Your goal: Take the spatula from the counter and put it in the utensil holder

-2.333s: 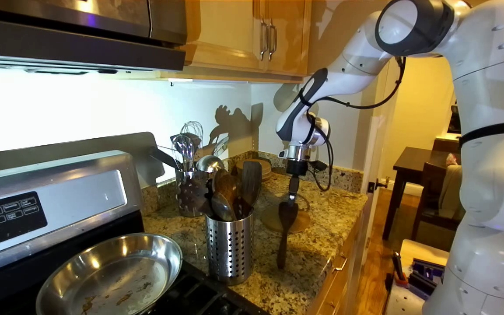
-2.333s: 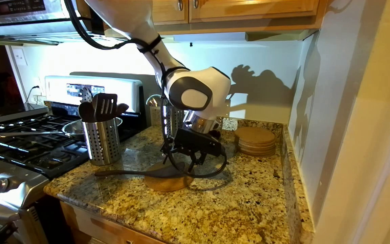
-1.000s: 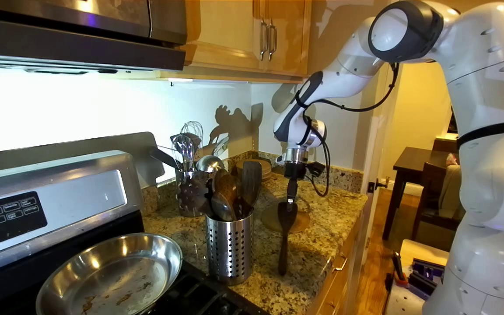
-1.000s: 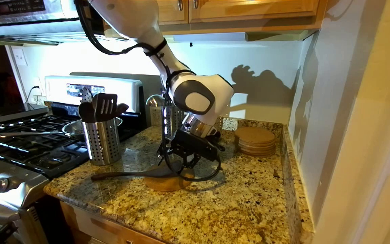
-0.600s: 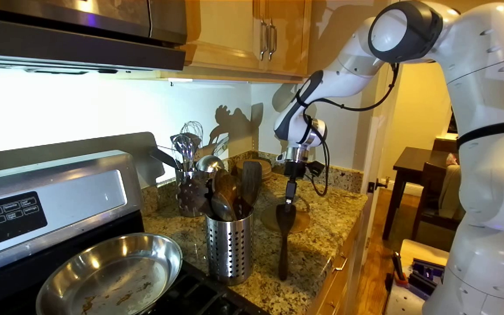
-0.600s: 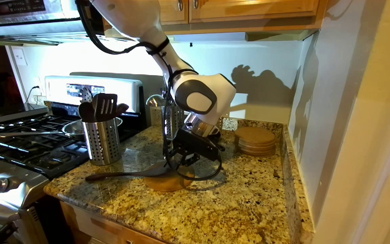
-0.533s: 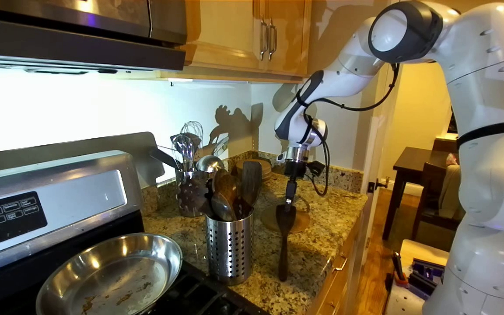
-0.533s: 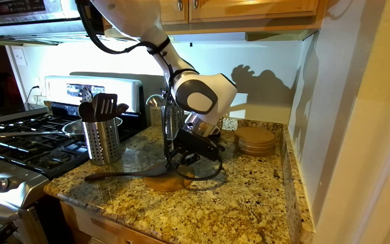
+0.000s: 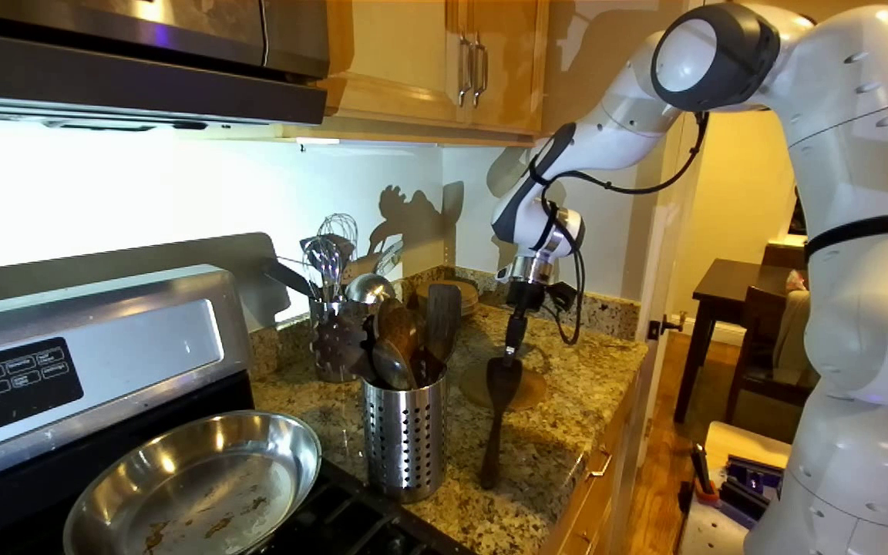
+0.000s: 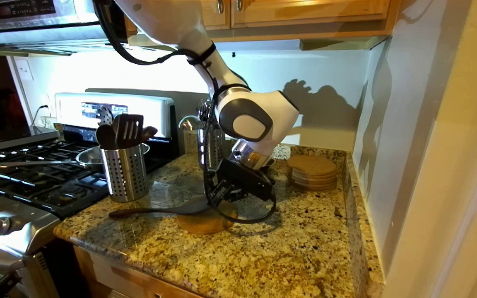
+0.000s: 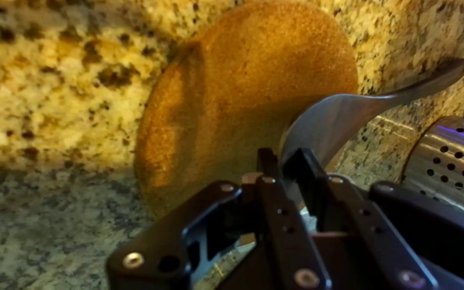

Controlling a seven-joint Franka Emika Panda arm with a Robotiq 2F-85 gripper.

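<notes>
In an exterior view, the wooden spatula [image 9: 500,395] has its flat head over a grainy round disc [image 9: 530,393], its slim handle above the speckled granite counter [image 9: 567,378]. Near the disc stands the perforated steel utensil holder [image 9: 405,443]. In an exterior view, round slabs [image 10: 312,176] lie stacked beyond the disc. In the wrist view, the gripper [image 11: 286,158] pinches the spatula's head between 2 black fingers.

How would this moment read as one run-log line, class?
spatula: head between closed jaws, over round disc | handle lifted off counter: unclear | utensil holder: upright, other utensils inside | placement: not yet done
</notes>
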